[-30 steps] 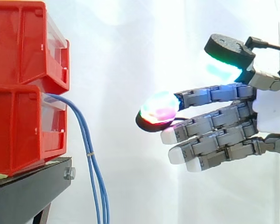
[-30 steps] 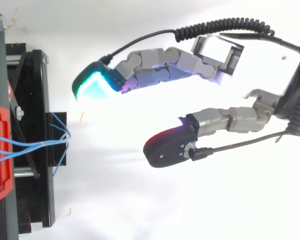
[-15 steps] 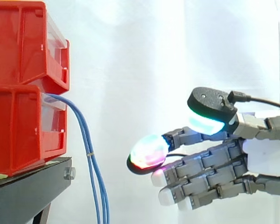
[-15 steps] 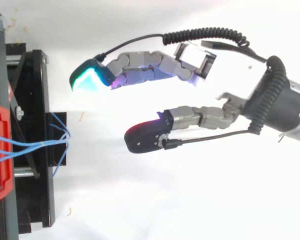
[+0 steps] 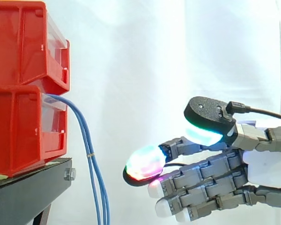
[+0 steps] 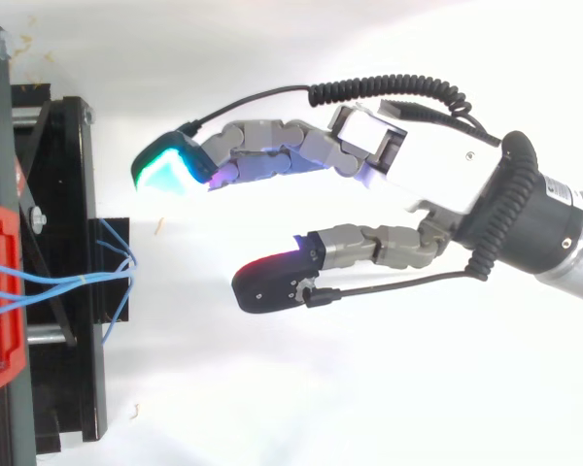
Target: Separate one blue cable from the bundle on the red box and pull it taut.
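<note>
Reaching in from 3 o'clock, the hand (image 5: pixel 264 164) is open: fingers straight, thumb spread wide, holding and touching nothing. Its glowing fingertips (image 5: pixel 143 162) point toward 9 o'clock, well apart from the blue cables (image 5: pixel 86 138). From the side, the thin cables leave the lower red bin (image 5: pixel 18 126) and hang close together past the black stand (image 5: pixel 28 192) toward 5 o'clock. From above, at 9 o'clock, their strands cross and fan out over the stand.
</note>
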Controlling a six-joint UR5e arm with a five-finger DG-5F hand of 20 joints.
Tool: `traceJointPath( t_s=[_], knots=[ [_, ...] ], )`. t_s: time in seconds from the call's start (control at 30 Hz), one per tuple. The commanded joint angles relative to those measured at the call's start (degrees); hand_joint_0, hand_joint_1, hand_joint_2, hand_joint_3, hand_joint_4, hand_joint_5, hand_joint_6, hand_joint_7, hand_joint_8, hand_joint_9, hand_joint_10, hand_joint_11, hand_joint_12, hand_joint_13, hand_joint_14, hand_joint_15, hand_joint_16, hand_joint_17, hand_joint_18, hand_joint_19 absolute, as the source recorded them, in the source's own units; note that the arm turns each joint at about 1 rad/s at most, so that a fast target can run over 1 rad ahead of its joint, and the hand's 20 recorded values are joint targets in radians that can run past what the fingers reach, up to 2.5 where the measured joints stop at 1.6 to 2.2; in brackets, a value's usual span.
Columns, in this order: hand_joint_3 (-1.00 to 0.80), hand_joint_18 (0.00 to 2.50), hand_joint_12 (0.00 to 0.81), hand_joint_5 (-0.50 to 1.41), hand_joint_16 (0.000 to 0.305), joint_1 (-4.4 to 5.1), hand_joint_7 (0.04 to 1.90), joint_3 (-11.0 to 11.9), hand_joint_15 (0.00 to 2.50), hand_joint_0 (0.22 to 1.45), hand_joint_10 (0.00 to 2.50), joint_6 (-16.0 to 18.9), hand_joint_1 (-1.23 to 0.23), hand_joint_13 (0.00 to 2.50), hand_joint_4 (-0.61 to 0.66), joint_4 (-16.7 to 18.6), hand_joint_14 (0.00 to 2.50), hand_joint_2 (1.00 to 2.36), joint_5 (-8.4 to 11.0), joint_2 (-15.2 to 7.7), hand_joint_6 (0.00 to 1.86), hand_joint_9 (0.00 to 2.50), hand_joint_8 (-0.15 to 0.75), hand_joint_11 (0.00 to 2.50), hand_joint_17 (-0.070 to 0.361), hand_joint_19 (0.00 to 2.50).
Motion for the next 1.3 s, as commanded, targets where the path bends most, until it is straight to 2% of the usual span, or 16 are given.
traceJointPath(
  t_s=[0.0, 0.13, 0.27, 0.33, 0.47, 0.53, 0.57, 0.67, 0.73, 0.83, 1.1, 1.23, 1.27],
  knots=[
    [-0.48, 0.39, 0.371, -0.16, 0.047, 0.0, 0.66, 0.25, 0.3, 0.45, 0.01, 0.04, -0.56, 0.57, 0.17, -0.25, 0.01, 1.0, 0.08, 0.02, 0.5, 0.63, 0.231, 0.18, 0.107, 0.39],
    [-0.48, 0.39, 0.372, -0.16, 0.047, 0.26, 0.67, 0.25, 0.3, 0.45, 0.01, -0.58, -0.56, 0.58, 0.18, -1.74, 0.01, 1.0, 0.17, 0.02, 0.5, 0.64, 0.232, 0.19, 0.107, 0.39],
    [-0.48, 0.4, 0.374, -0.16, 0.047, 0.18, 0.67, 1.13, 0.3, 0.45, 0.01, -1.81, -0.56, 0.58, 0.18, -2.97, 0.01, 1.0, 1.4, -0.07, 0.5, 0.64, 0.232, 0.19, 0.106, 0.39],
    [-0.48, 0.4, 0.373, -0.16, 0.048, 0.26, 0.67, 2.01, 0.31, 0.45, 0.01, -3.13, -0.56, 0.59, 0.18, -3.59, 0.01, 1.0, 2.54, -0.16, 0.5, 0.64, 0.232, 0.19, 0.107, 0.39],
    [-0.48, 0.41, 0.372, -0.15, 0.048, 0.26, 0.67, 2.36, 0.31, 0.45, 0.01, -6.38, -0.56, 0.6, 0.19, -3.68, 0.01, 1.0, 2.45, -1.39, 0.5, 0.65, 0.235, 0.19, 0.107, 0.39],
    [-0.48, 0.42, 0.372, -0.15, 0.048, 0.26, 0.67, 2.45, 0.31, 0.45, 0.01, -6.29, -0.56, 0.6, 0.19, -3.06, 0.01, 1.0, 2.37, -2.53, 0.5, 0.65, 0.233, 0.19, 0.108, 0.39],
    [-0.48, 0.42, 0.372, -0.15, 0.048, 0.26, 0.68, 2.98, 0.31, 0.45, 0.01, -5.24, -0.56, 0.6, 0.19, -1.66, 0.01, 1.0, 2.19, -4.38, 0.5, 0.65, 0.234, 0.19, 0.108, 0.39],
    [-0.48, 0.42, 0.374, -0.15, 0.048, 0.26, 0.68, 3.51, 0.31, 0.45, 0.01, -2.25, -0.56, 0.6, 0.19, 0.01, 0.01, 1.0, 1.84, -6.4, 0.5, 0.65, 0.233, 0.18, 0.108, 0.4],
    [-0.48, 0.43, 0.374, -0.15, 0.048, 0.26, 0.68, 3.68, 0.32, 0.45, 0.01, -0.93, -0.56, 0.6, 0.19, 0.54, 0.01, 1.0, 1.84, -6.84, 0.5, 0.65, 0.234, 0.19, 0.108, 0.4],
    [-0.48, 0.43, 0.374, -0.15, 0.048, 0.26, 0.68, 4.03, 0.31, 0.45, 0.01, -0.75, -0.56, 0.61, 0.19, 0.63, 0.01, 1.0, 2.01, -6.75, 0.5, 0.66, 0.239, 0.2, 0.108, 0.4],
    [-0.48, 0.44, 0.377, -0.15, 0.048, -0.09, 0.68, 4.47, 0.32, 0.45, 0.01, -2.25, -0.55, 0.62, 0.2, 0.8, 0.01, 1.0, 2.19, -6.93, 0.5, 0.67, 0.239, 0.19, 0.109, 0.41],
    [-0.48, 0.45, 0.377, -0.15, 0.049, -0.09, 0.68, 4.47, 0.32, 0.45, 0.01, -3.83, -0.55, 0.64, 0.2, 0.98, 0.01, 1.0, 1.93, -6.93, 0.5, 0.67, 0.239, 0.19, 0.11, 0.41],
    [-0.48, 0.46, 0.378, -0.15, 0.049, -0.09, 0.68, 4.47, 0.32, 0.45, 0.01, -5.5, -0.55, 0.64, 0.2, 1.6, 0.01, 1.0, 1.93, -6.93, 0.5, 0.67, 0.242, 0.19, 0.11, 0.41]
  ],
)
